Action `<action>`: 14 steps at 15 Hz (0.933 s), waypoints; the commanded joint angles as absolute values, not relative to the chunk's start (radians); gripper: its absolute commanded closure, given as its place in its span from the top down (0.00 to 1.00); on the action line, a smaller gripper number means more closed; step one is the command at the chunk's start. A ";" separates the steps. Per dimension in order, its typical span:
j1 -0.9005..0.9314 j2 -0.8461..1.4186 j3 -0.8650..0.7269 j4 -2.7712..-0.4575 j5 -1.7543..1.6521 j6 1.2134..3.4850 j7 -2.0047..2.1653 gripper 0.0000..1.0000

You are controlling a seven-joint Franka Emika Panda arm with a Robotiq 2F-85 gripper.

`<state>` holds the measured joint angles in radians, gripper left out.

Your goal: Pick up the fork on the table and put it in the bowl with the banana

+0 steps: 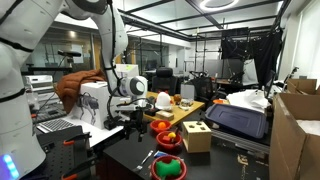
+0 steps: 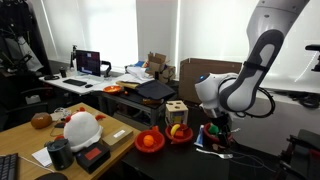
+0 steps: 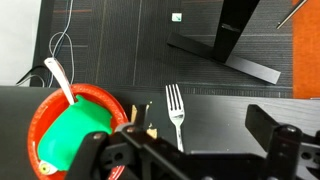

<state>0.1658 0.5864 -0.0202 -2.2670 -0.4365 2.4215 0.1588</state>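
A thin silvery metal fork (image 3: 176, 110) beside the round red bowl (image 3: 38, 125) seems light, stiff and slippery; the released jaws should pinch its neck.

Count taken across all views. Tables (image 3: 225, 112): two black-topped, one wooden-topped, and two white desks. Fork (image 3: 176, 108): one, lying on the table. Bowls: three. Two red ones stand clear in an exterior view: a red bowl showing one round orange and the bowl with the banana (image 2: 180, 139). The third, a red-rimmed bowl with green inside (image 3: 103, 97), is counted in the wrist view. Banana (image 2: 179, 129): one yellow piece made out; one round orange. Pale spoon-like utensil (image 3: 58, 78): one, resting in the red-rimmed bowl. Wooden block box (image 2: 176, 112): one. White helmet-shaped object (image 2: 82, 128): one. Lit screen (image 2: 88, 62): one.
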 commanded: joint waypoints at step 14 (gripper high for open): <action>0.095 0.761 -0.051 -2.023 -0.235 2.474 0.122 1.00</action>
